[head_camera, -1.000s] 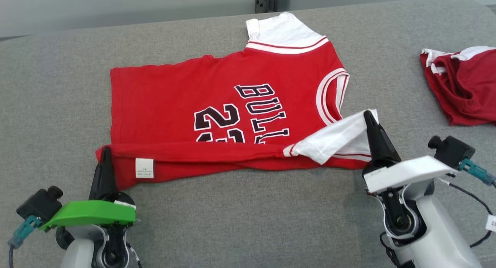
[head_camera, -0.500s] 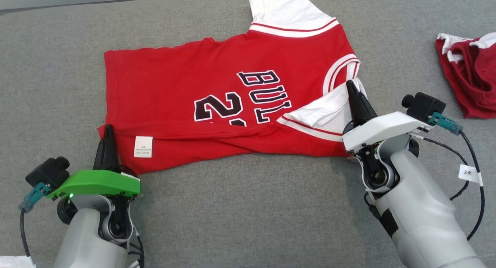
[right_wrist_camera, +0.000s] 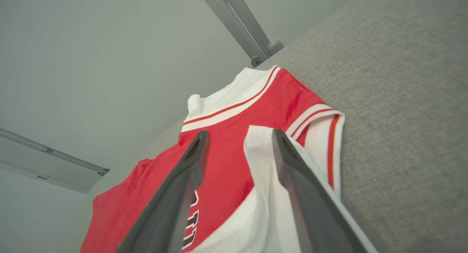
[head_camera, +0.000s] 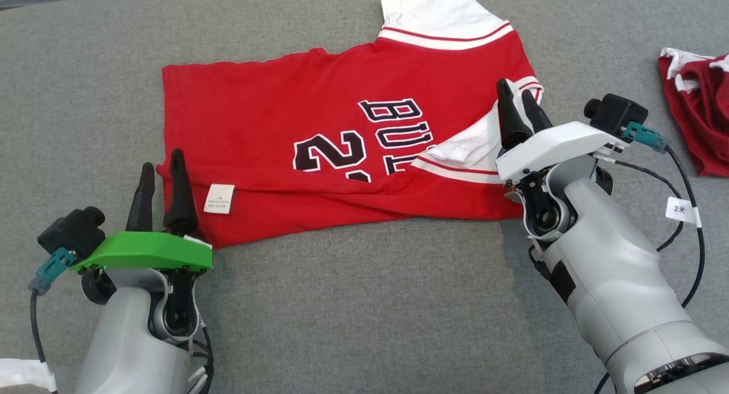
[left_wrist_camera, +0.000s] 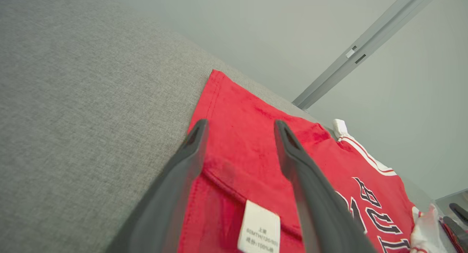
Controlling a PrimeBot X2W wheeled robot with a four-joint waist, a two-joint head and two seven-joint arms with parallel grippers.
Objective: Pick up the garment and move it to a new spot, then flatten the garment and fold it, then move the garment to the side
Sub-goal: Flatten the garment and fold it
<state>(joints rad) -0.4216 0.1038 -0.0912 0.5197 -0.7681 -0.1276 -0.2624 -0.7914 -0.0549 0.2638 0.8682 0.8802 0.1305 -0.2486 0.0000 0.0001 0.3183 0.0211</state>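
Grey fabric covers the worktop (head_camera: 364, 303), and the red jersey (head_camera: 319, 126) lies across its middle, collar end toward the robot's right and hem toward its left. Its printed front faces up. The near long edge is turned over onto the front, so it hides the lower part of the number and shows the white care label (head_camera: 219, 198) on its underside. A second ago both claws were pinched shut on that near edge, the left on the hem corner and the right on the near white sleeve (head_camera: 472, 143). Now both have let go. The left claw (head_camera: 162, 160) stands spread with its fingers astride the folded hem corner, and the right claw (head_camera: 514, 87) is spread over the sleeve, which rests on the chest by the armhole. Neither holds any cloth, and both wrist views show fabric lying slack between the fingers. By my reading the first lengthwise fold has just been laid and released. The far side still waits to be brought in, and the move to the side comes after that. A second red-and-white garment (head_camera: 697, 115) sits bunched well apart at the right edge.
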